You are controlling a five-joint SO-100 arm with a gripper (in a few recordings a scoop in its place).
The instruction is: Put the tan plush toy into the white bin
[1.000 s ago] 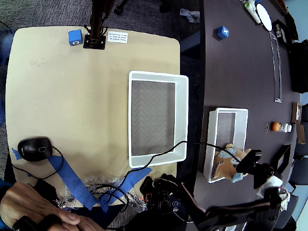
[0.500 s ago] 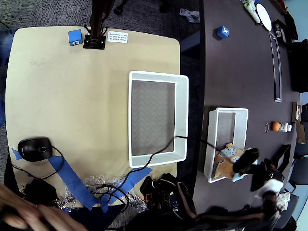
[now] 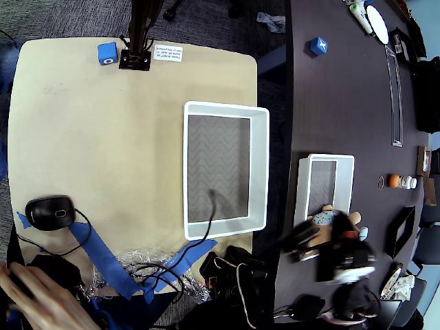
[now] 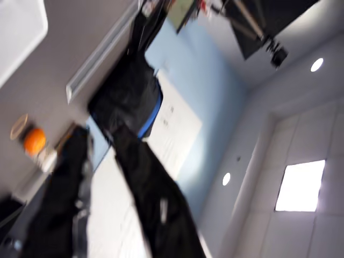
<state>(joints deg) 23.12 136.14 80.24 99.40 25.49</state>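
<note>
- Overhead view: the tan plush toy [image 3: 328,221] lies at the near end of the small white bin [image 3: 303,180] on the dark table [image 3: 344,103], partly over its rim
- The gripper there is a motion-blurred dark mass just below the toy; I cannot tell how its jaws stand
- A larger white bin [image 3: 259,165] sits on the tan table [image 3: 96,137]
- Wrist view: two blurred black fingers [image 4: 145,183] apart with nothing between them, an orange ball [image 4: 34,141] on the dark table, and ceiling lights

Overhead view looks straight down on both tables; wrist view tilts ceilingward.
</note>
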